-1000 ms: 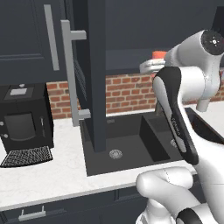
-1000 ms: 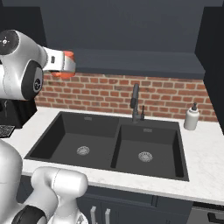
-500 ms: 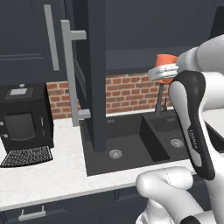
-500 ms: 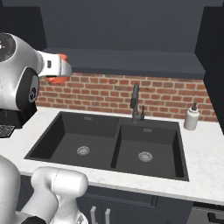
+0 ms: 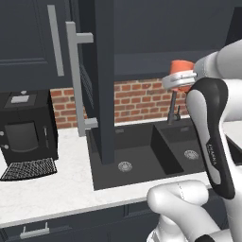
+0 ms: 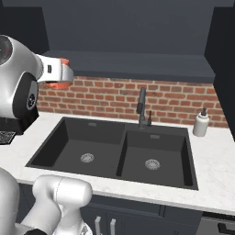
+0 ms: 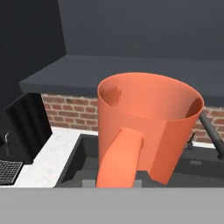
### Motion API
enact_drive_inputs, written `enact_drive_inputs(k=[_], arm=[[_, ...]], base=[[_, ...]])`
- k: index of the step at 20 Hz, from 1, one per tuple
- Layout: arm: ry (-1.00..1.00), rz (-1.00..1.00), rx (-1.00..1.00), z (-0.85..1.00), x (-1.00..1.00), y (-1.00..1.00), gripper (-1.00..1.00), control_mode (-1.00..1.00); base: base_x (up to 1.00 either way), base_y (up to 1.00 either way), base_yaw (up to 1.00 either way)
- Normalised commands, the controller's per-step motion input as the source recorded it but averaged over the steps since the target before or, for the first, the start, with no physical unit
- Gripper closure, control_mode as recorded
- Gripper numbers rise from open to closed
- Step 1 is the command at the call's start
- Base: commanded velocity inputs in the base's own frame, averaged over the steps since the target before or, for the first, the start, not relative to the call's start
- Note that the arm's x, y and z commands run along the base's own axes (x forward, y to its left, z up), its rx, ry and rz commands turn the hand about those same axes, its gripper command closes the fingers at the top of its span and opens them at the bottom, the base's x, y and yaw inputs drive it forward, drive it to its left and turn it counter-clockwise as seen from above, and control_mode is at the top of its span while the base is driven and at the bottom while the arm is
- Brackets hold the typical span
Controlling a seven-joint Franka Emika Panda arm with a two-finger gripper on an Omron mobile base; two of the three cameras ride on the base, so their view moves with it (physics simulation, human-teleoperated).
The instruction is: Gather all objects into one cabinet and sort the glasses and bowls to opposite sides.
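My gripper [image 5: 178, 81] is shut on a bright orange mug [image 5: 182, 67], one of the glasses, and holds it high above the sink, just under the front edge of the open upper cabinet. In the right base view the orange mug [image 6: 59, 85] peeks out from behind the white hand. The hand view looks at the mug [image 7: 151, 122] from close up, upright, with its handle [image 7: 120, 159] pointing at the camera and hiding the fingertips. The bowls are out of view.
An open cabinet door [image 5: 103, 80] with a long grey handle [image 5: 75, 80] juts out left of the mug. The cabinet's dark shelf [image 6: 133, 64] runs above a brick wall. Below lie a double black sink [image 6: 119, 151], faucet [image 6: 143, 108], soap dispenser [image 6: 200, 124] and coffee machine [image 5: 26, 127].
The arm has swung, carrying the orange mug a little to the right in the left base view and slightly lower. The grip on the mug has stayed the same.
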Motion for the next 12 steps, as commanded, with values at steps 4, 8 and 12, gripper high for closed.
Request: enact_drive_inputs(k=[4,8,12], arm=[[0.0,-0.02,0.0,0.0,-0.25,-0.06,1.0,-1.0],[0.0,-0.02,0.0,0.0,-0.24,-0.13,1.0,-1.0],[0.01,0.0,0.0,-0.03,-0.29,-0.17,1.0,-1.0]], base=[[0.0,0.0,0.0],[0.0,0.0,0.0],[0.0,0.0,0.0]])
